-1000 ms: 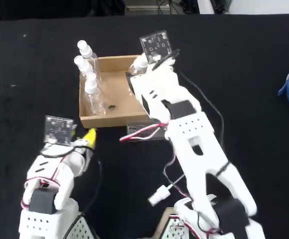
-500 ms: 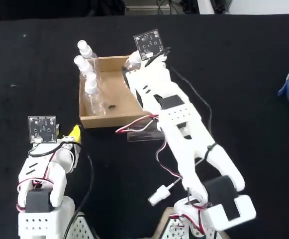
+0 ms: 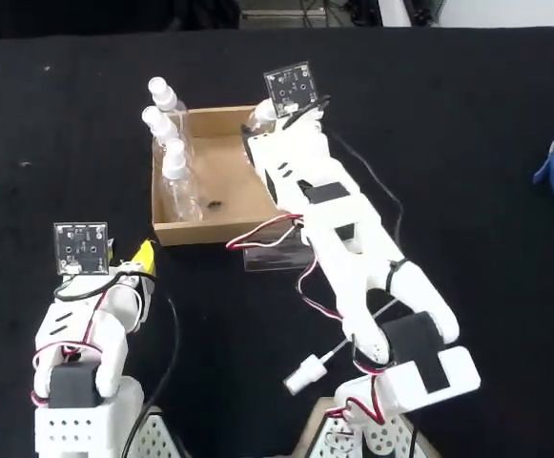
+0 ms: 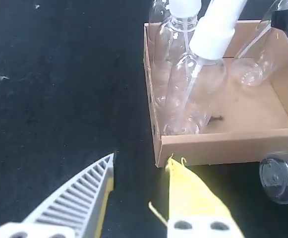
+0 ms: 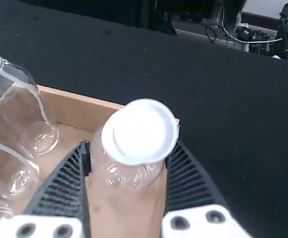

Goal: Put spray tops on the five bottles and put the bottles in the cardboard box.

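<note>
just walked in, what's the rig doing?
The right gripper is shut on a capped bottle at the cardboard box's far right corner. Three capped bottles stand along its left wall. The left gripper is open near the box's front left corner. A fifth bottle and a loose spray top lie on the table in front of the box.

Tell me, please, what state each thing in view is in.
cardboard box: open-topped, holding bottles.
three bottles: upright in the box, spray tops on.
fourth bottle: spray top on, gripped at the box's far corner.
right gripper: shut on the fourth bottle.
left gripper: open, empty.
fifth bottle: lying on the table outside the box.
loose spray top: lying on the table, unfitted.
</note>
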Action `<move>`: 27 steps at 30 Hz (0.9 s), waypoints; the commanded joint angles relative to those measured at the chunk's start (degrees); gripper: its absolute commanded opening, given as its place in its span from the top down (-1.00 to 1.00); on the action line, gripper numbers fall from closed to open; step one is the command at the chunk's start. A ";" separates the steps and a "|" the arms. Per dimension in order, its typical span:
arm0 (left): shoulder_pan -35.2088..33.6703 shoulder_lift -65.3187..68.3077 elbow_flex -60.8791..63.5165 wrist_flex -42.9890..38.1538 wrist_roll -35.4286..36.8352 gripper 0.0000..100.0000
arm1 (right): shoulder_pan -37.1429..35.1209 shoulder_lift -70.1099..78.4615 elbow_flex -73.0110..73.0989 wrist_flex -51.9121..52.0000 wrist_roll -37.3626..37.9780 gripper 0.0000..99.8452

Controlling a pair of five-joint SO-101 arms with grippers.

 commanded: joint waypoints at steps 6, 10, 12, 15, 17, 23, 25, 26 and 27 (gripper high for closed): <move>-0.75 -0.70 -1.80 0.53 0.26 0.94 | 1.32 2.15 -4.44 -1.76 -0.09 0.98; -0.75 -0.70 -1.80 0.62 0.18 0.94 | 1.32 2.77 -4.44 -1.76 -0.09 0.98; -0.75 -0.70 -1.80 0.62 0.18 0.94 | 1.32 2.77 -4.53 -1.76 -0.09 0.98; -0.75 -0.70 -1.80 0.62 0.18 0.94 | 1.32 2.59 -4.53 -1.58 -0.09 0.96; -0.75 -0.70 -1.80 0.62 0.09 0.94 | 1.23 2.68 -4.44 -1.49 -0.09 0.87; -0.75 -0.70 -1.80 0.53 0.00 0.94 | 1.23 2.42 -4.44 0.35 -0.09 0.72; -0.75 -0.70 -1.80 0.53 0.00 0.94 | 1.23 2.42 -4.44 0.35 -0.09 0.71; -0.75 -0.70 -1.80 0.53 0.00 0.94 | 1.23 2.42 -4.44 0.44 -0.09 0.71; -0.75 -0.70 -1.80 0.44 0.00 0.94 | 1.23 2.33 -4.44 0.44 -0.09 0.71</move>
